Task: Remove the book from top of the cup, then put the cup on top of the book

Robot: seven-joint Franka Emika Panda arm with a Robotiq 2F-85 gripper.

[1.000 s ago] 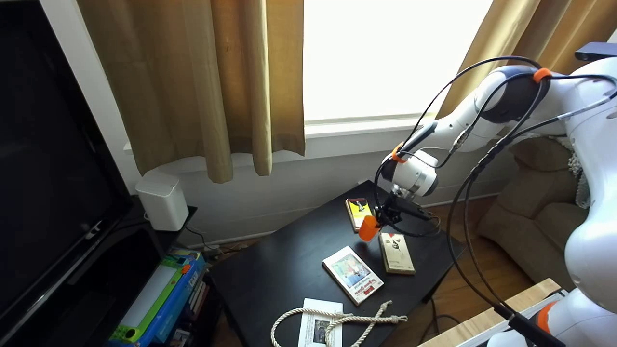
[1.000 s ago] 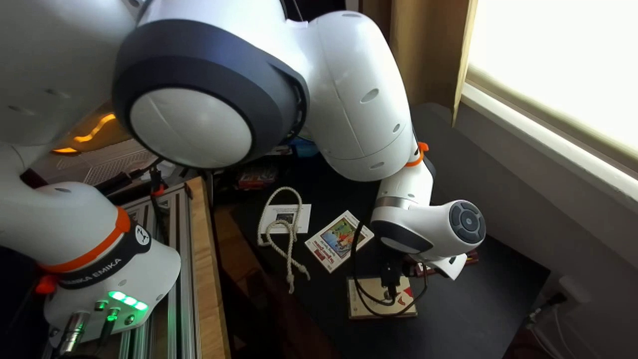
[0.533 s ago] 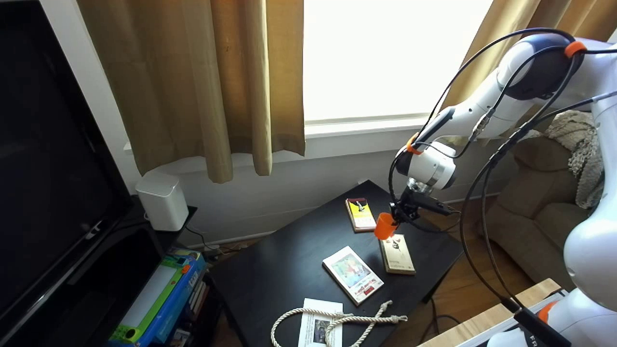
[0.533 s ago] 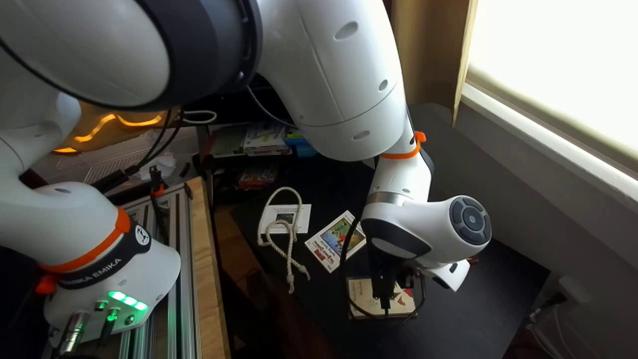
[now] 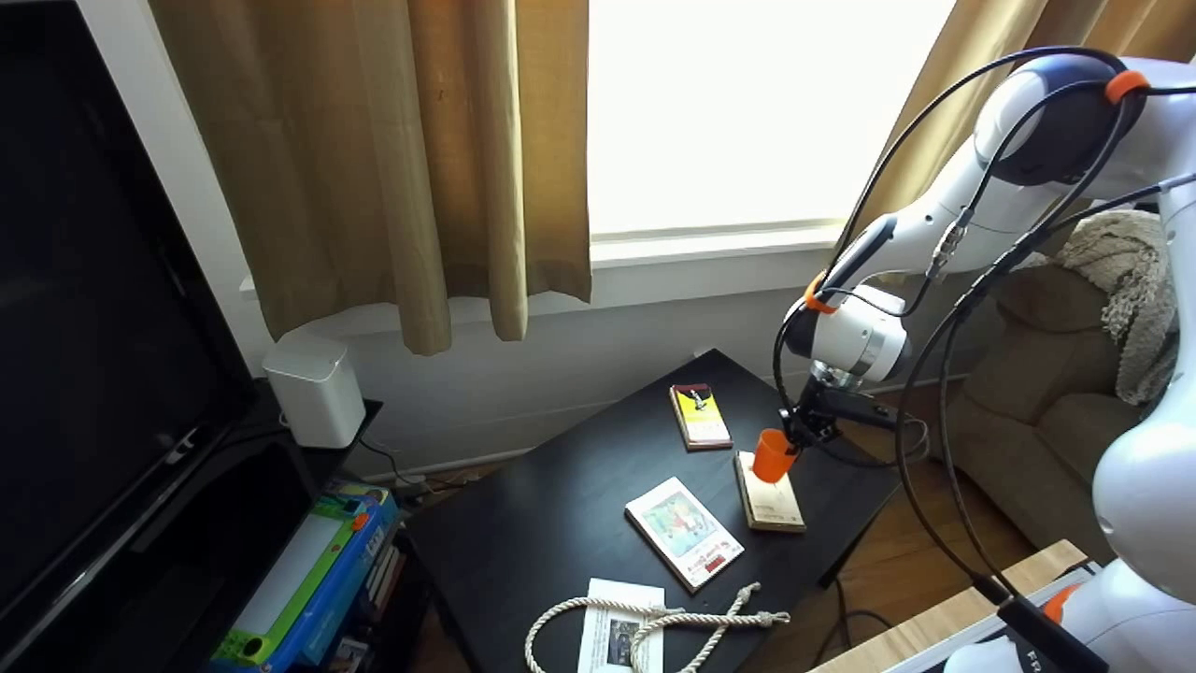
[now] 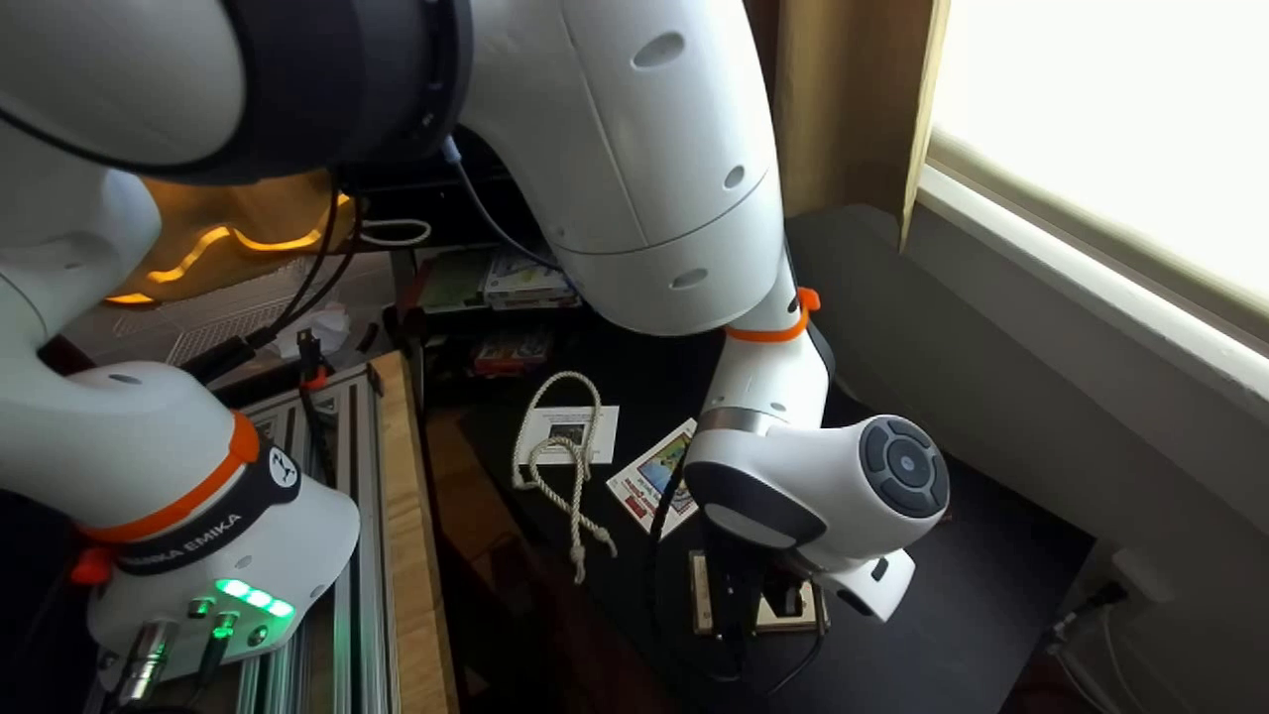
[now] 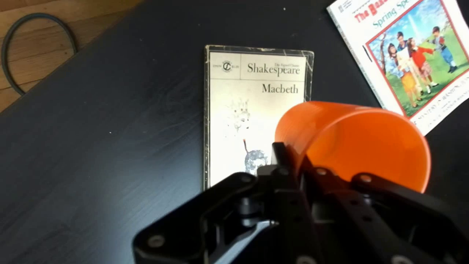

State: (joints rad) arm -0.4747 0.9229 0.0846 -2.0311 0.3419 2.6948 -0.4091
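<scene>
The book is a cream paperback with dark marks on its cover, lying flat on the black table. It also shows in the wrist view and, partly behind the arm, in an exterior view. My gripper is shut on the wall of the orange cup, one finger inside and one outside, as the wrist view shows. The cup has its mouth up, leaning a little, and overlaps part of the book. I cannot tell whether it touches the book.
A yellow and red book lies further back. A white-bordered booklet lies beside the cream book. A rope lies over a white sheet at the front. The table edge passes near the cream book.
In an exterior view, my gripper and the held cup have moved right, from near the yellow and red book to over the cream book, and slightly down. The books have not moved.
</scene>
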